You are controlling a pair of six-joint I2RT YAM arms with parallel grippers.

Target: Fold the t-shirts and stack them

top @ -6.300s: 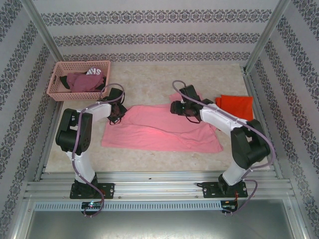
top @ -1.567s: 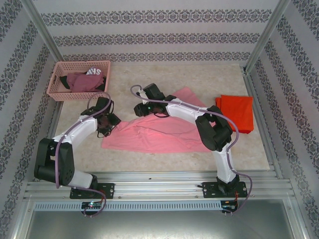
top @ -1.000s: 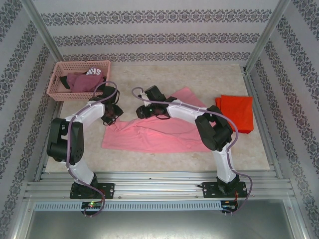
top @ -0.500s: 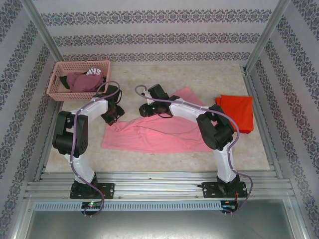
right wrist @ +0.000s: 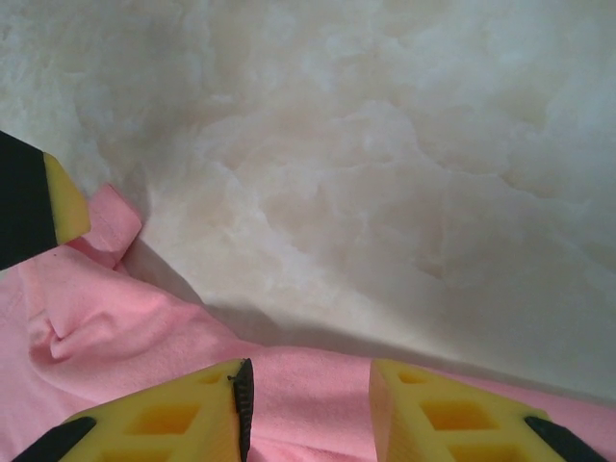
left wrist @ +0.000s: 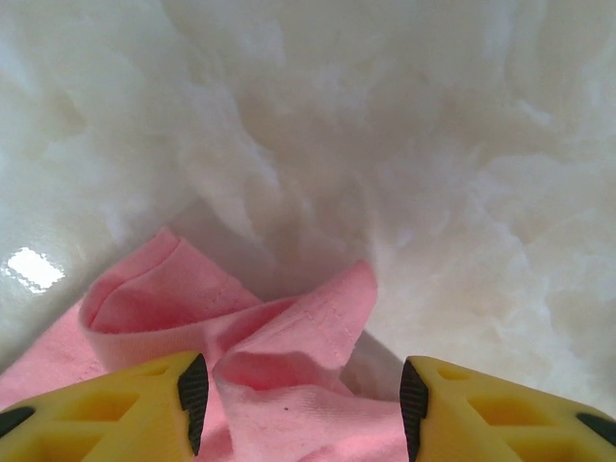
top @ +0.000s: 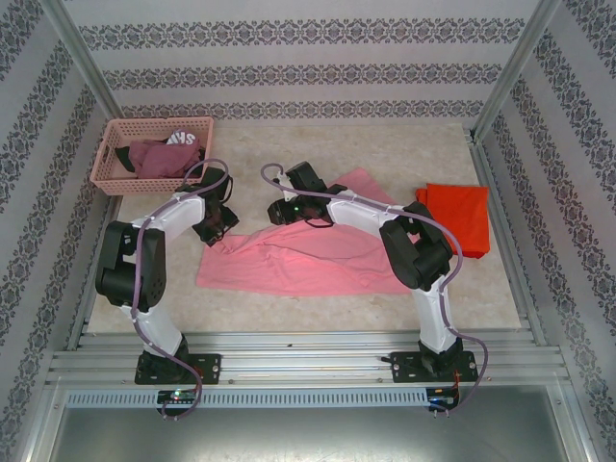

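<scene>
Step in hand, as judged: folding of the light salmon-pink t-shirt (top: 318,265), which lies rumpled and partly doubled at the centre of the table (top: 385,154). The bright orange-red t-shirt (top: 457,217) is seen lying flat and squared at 3 o'clock, well apart from the pink one, so it is taken as already folded. Stacking is not yet done. The left gripper (left wrist: 298,390) is placed at the 10 o'clock corner of the pink shirt. Its yellow fingers (left wrist: 125,404) are set wide apart, and a bunched fold of hem lies between them. A shadowed gap is noted beside one pad, so no pinch is recorded. The right gripper (right wrist: 308,409) is set low at the shirt's 12 o'clock edge. Its fingers are part-way apart over smooth pink fabric, and no clamp is seen there. The next move is judged to call for closure on the bunched corner and on the far edge. An even lift and carry across would then keep the fold line straight without dragging the lower layer. Writing: white print is noted on the maroon garment (top: 159,159) in the pink basket (top: 154,123) at 10 o'clock, but it is too small to be read. No brand or label is legible elsewhere.
</scene>
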